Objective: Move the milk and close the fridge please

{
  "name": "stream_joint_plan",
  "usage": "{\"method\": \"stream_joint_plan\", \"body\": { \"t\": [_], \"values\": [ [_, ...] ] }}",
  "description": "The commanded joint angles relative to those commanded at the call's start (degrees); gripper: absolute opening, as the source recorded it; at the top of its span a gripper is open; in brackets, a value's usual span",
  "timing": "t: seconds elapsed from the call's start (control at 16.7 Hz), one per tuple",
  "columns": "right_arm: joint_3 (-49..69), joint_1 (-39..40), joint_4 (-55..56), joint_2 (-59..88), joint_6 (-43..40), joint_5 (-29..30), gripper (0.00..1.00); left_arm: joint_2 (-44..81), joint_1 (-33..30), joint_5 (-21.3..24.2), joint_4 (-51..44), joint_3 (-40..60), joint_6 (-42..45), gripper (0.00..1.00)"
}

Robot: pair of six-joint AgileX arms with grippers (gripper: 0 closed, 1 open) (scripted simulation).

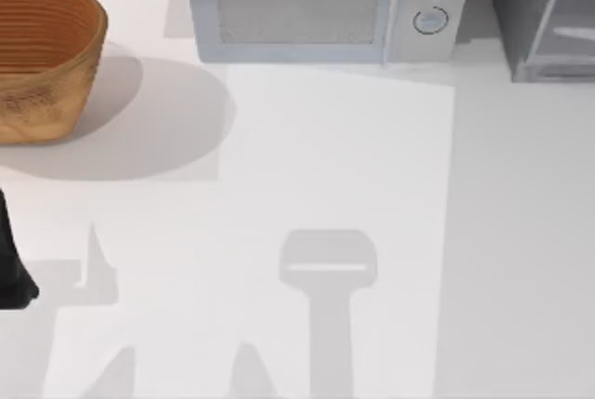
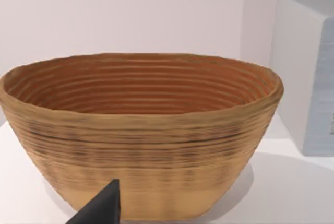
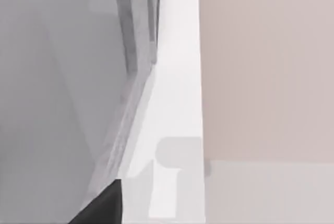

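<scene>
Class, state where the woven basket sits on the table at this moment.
In the top view the woven basket stands at the table's far left, just left of the microwave; the left wrist view faces its side, the microwave beside it.

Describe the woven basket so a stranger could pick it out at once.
Start at the light-grey microwave along the table's far edge, then go left to the far left corner. The basket stands there, apart from the microwave. It is the one brown, ribbed, open-topped thing among grey boxes like the fridge.

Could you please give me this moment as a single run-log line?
left arm: table's left edge, facing basket | fridge: back right, beside microwave
</scene>
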Motion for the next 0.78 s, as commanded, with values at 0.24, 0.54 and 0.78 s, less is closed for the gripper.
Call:
{"method": "stream_joint_plan", "body": {
  "t": [0.24,0.54,0.78],
  "values": [
    [-0.72,3.71,2.52,-1.78,2.81,2.81,1.0,0.0,0.0,0.0,0.0,0.0,0.0,1.0],
    [-5.32,16.57,6.43,-3.9,11.66,13.27,1.0,0.0,0.0,0.0,0.0,0.0,0.0,1.0],
    [-8.35,25.52,9.71,-5.73,17.49,20.89,1.0,0.0,0.0,0.0,0.0,0.0,0.0,1.0]
  ]
}}
